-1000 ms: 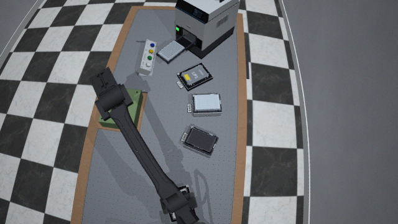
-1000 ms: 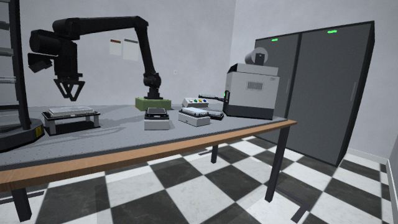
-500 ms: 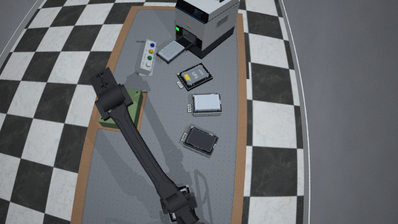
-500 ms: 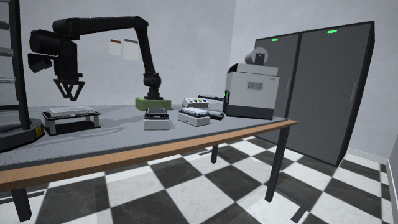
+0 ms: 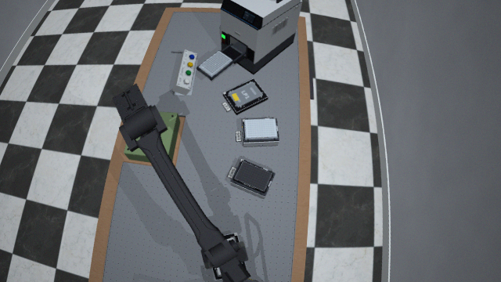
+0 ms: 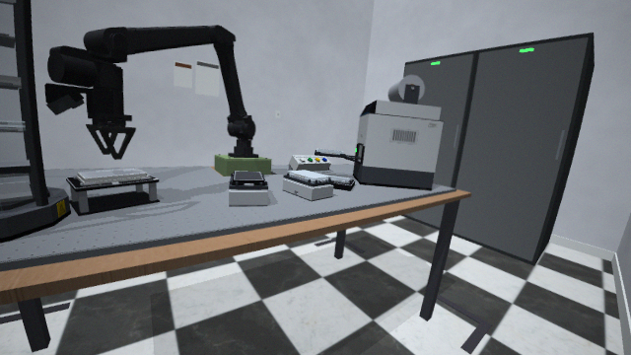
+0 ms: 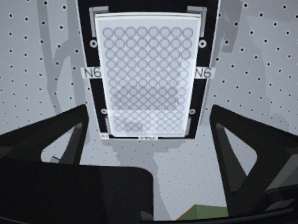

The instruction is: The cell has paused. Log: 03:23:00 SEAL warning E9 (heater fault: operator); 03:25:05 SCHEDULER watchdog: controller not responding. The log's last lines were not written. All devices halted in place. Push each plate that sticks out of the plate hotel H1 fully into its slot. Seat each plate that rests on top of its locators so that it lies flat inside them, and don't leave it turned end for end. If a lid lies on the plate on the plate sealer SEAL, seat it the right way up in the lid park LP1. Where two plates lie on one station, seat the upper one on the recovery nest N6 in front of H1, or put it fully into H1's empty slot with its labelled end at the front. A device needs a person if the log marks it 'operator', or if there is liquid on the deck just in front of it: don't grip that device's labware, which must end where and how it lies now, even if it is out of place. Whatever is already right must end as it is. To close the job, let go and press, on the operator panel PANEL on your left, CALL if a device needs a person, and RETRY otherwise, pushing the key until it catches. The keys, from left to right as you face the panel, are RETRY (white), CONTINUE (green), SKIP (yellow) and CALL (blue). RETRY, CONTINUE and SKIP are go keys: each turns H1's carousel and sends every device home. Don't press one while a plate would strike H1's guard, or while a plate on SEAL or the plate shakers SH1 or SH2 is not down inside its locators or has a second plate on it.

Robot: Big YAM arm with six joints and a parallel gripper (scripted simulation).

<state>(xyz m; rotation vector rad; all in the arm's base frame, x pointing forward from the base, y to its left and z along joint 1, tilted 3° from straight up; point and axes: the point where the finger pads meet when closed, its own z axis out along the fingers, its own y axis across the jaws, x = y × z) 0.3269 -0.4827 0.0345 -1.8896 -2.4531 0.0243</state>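
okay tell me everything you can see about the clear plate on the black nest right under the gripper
The plate is a pale, translucent well plate, rectangular, with a grid of round wells showing through its top. It lies level on a raised black nest with light legs, near the tall carousel frame. Only the nest touches it. The gripper hangs above it, open and apart from it.

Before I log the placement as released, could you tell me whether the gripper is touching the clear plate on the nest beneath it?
Apart. The exterior view shows the open gripper hanging above the clear plate, with bare wall between.
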